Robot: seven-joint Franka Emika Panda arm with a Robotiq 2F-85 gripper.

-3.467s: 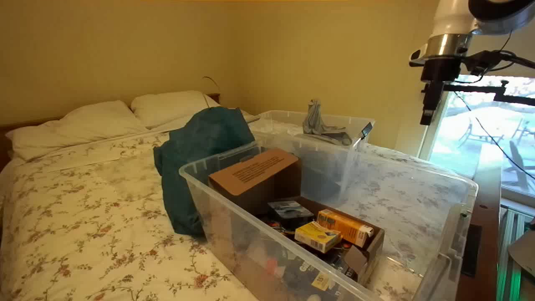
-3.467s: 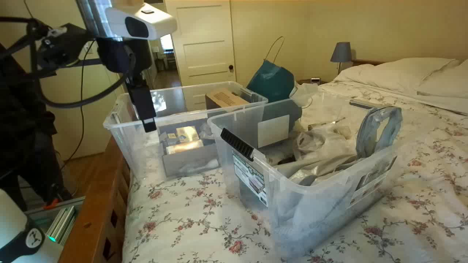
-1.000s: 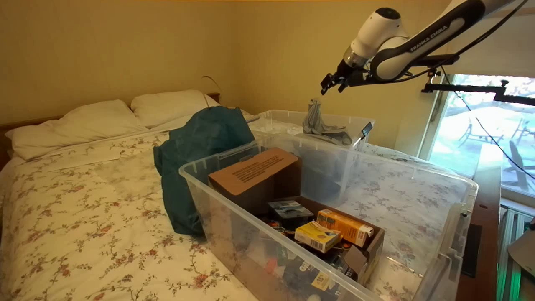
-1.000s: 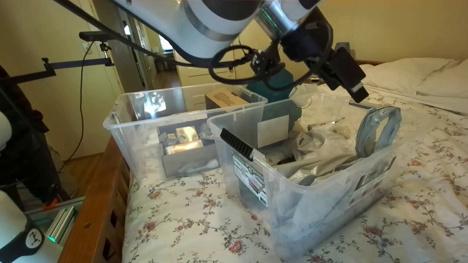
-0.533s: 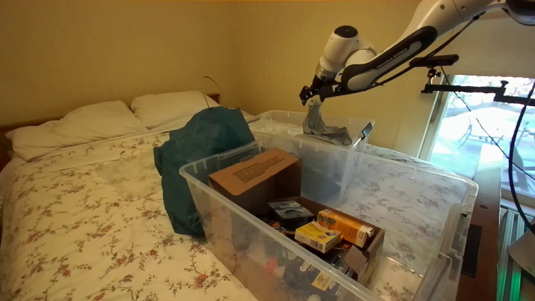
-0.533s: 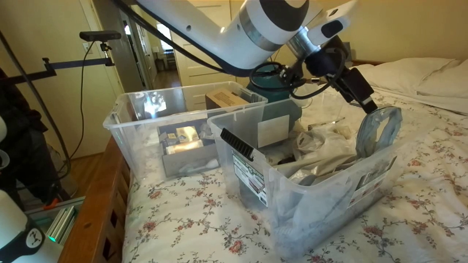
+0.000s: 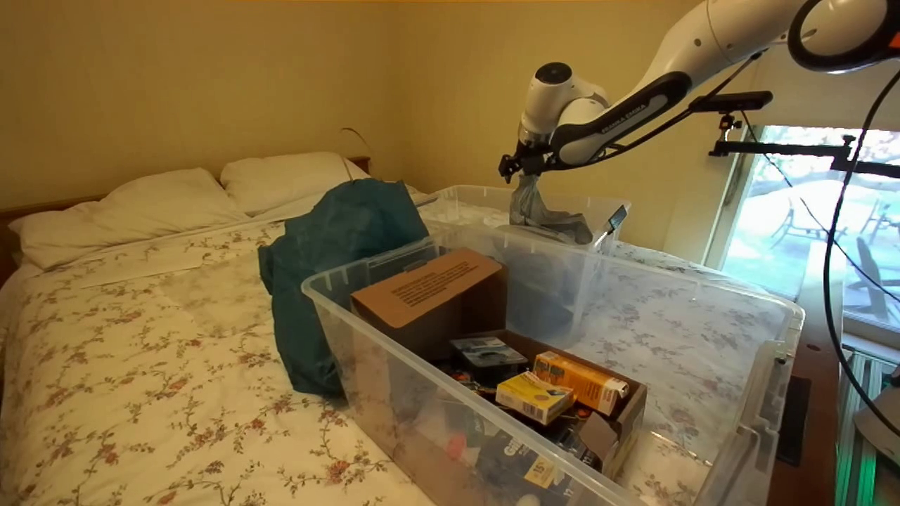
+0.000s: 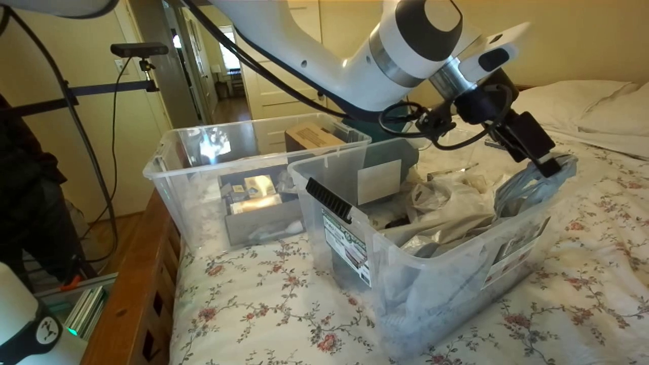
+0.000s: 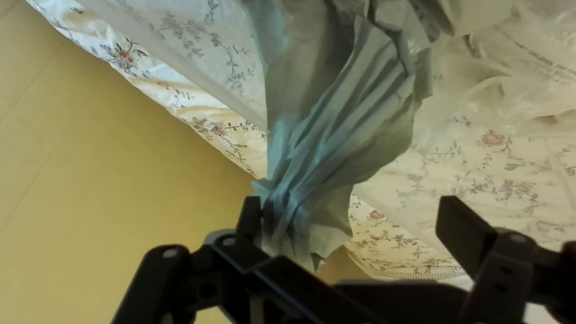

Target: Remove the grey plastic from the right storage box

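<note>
The grey plastic (image 7: 541,214) stands bunched up out of the storage box (image 8: 436,262), which is clear and on the right in that exterior view. The plastic (image 8: 530,185) leans over that box's far end there. My gripper (image 7: 519,170) is down at the top of the plastic; its tip (image 8: 550,166) touches or overlaps it. In the wrist view my gripper (image 9: 350,213) is open. The gathered top of the plastic (image 9: 333,148) lies between the jaws, against the left finger, with a wide gap to the right finger.
A second clear box (image 7: 703,281) with cartons stands beside it. A yellow carton (image 7: 534,399) and a brown cardboard box (image 7: 429,288) are inside. A teal bag (image 7: 337,281) stands against that box. White plastic bags (image 8: 451,197) lie in the right box. Walls rise behind the bed.
My arm has swung from the window side over to the right box and come down onto the plastic. The plastic's top has been pushed over and bent in the last half second.
</note>
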